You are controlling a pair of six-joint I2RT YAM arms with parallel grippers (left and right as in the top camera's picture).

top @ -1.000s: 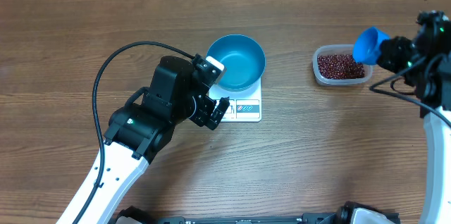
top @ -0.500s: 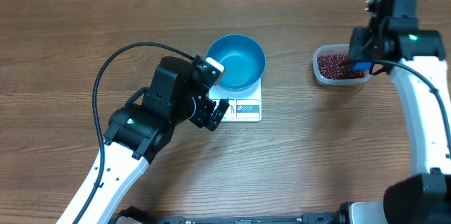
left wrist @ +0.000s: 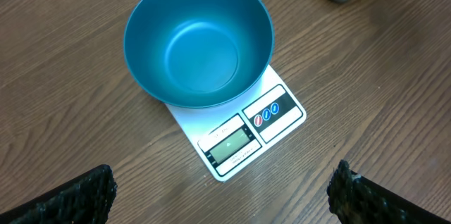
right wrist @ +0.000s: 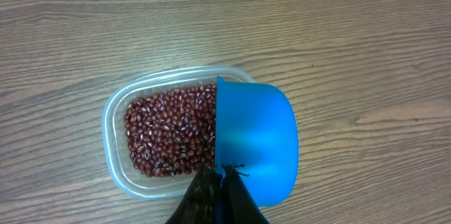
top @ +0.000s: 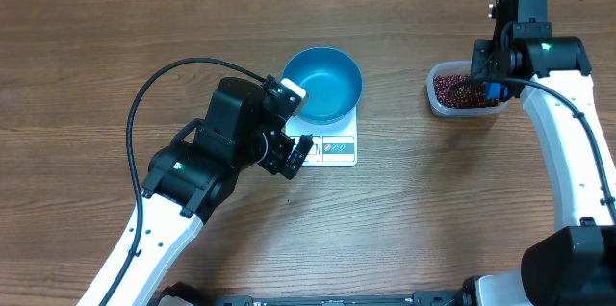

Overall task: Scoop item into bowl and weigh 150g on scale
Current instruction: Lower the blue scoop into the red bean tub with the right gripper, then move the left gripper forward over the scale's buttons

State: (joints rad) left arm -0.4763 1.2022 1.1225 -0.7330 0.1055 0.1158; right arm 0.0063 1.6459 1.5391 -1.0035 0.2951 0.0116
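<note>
Blue scoop [right wrist: 254, 143], pinched in the right hand [right wrist: 220, 176], angled at the beans [right wrist: 169, 139], presumably to load; left hand [left wrist: 222, 197] hung wide open, empty, by the bowl [left wrist: 199, 37]

- We see bright, even light from above — the tabletop [top: 433, 219] evenly lit.
- The bowl [left wrist: 201, 48] carries a soft sheen and a faint shadow.
- Wood grain reads sharp; the left wrist's fingers [left wrist: 70, 199] look dark, slightly blurred.
</note>
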